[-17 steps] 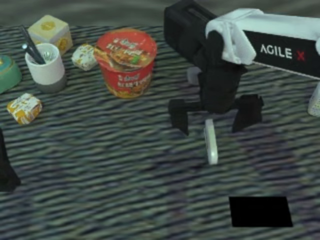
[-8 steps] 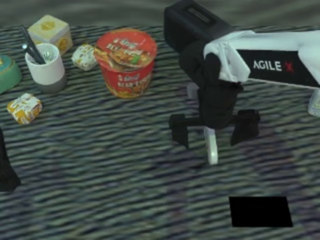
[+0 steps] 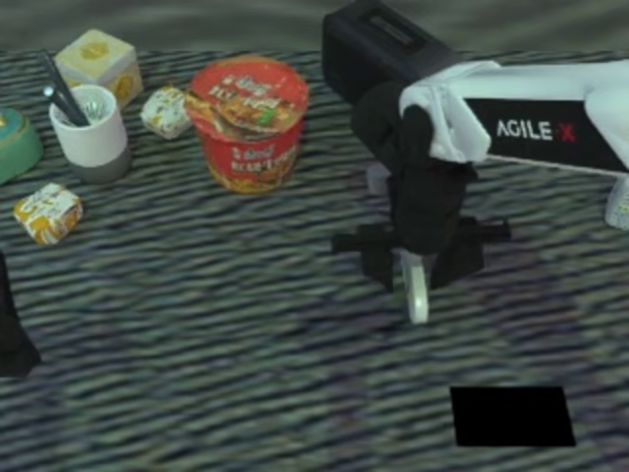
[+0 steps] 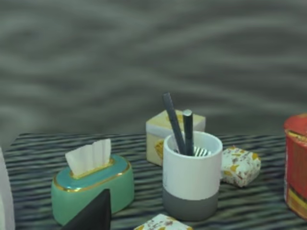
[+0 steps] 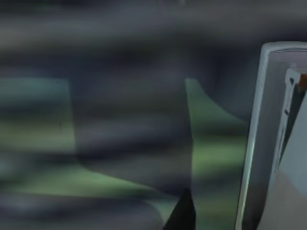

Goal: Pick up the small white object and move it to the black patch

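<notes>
Now that your right arm's pincer [image 3: 421,264] has drawn in from wide to narrow, it clamps the small white object [image 3: 417,295], which lies on the surface up-left of the black patch [image 3: 511,416]. You judge lifting comes next; left arm stays parked.

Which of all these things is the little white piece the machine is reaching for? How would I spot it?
Start at the big red noodle cup, then look toward the table's right, under the right arm's black gripper. The small white object is a slim bar with rounded ends poking out between its fingers, above the black patch. Nothing nearby is so thin and plain.
</notes>
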Controlling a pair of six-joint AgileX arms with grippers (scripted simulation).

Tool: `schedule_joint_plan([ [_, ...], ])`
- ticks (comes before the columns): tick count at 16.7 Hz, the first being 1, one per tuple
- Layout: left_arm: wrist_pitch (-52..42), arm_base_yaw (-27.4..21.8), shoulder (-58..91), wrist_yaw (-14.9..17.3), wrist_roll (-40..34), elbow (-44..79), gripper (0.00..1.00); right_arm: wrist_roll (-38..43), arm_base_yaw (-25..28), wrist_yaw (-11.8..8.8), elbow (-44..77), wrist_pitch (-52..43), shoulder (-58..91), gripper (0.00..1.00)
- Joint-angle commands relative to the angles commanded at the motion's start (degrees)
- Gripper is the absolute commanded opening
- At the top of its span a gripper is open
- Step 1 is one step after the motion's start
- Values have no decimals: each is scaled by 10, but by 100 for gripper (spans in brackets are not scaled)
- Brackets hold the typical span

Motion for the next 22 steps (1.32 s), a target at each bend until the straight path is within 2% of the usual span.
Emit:
schedule_joint_plan([
  [4, 0, 0, 0, 0, 0, 0, 100, 0, 0, 0, 0, 0, 0, 2],
  [5, 0, 0, 0, 0, 0, 0, 100, 0, 0, 0, 0, 0, 0, 0],
  [15, 0, 0, 0, 0, 0, 0, 100, 0, 0, 0, 9, -10, -2, 0],
  [22, 0, 0, 0, 0, 0, 0, 100, -1, 3, 0, 117, -170, -45, 0],
])
